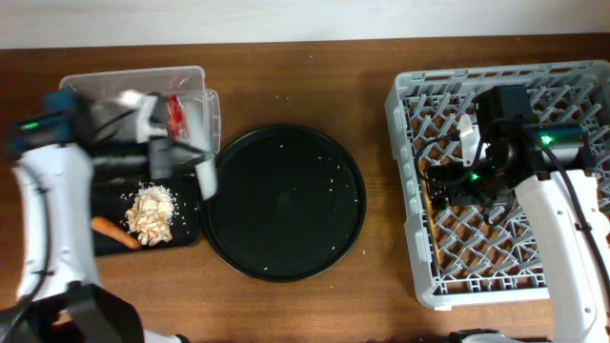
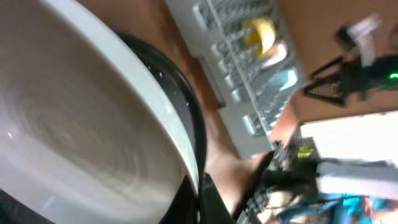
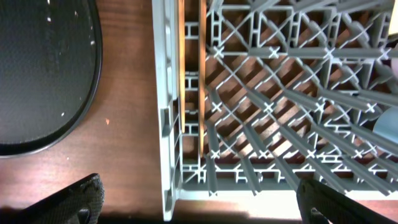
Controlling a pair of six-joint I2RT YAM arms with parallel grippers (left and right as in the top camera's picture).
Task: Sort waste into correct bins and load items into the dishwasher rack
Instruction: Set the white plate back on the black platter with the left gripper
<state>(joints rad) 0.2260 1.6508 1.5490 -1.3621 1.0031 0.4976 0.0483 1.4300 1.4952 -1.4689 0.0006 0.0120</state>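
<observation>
The left tool (image 1: 191,164) is clamped on the white plate (image 2: 74,124), held tipped on edge over the left rim of the round tray. The chopsticks (image 3: 191,93) lie lengthwise along the rack (image 1: 572,276) wall nearest the round tray (image 1: 281,200). Above them, the right tool (image 3: 199,202) has its fingers wide apart.

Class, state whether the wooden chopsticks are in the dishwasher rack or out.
In: the chopsticks lie inside the rack, along its left wall.

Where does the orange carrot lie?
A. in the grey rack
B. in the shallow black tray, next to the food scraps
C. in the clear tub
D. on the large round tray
B: in the overhead view the carrot lies in the shallow black tray, just left of the food scraps.
</observation>
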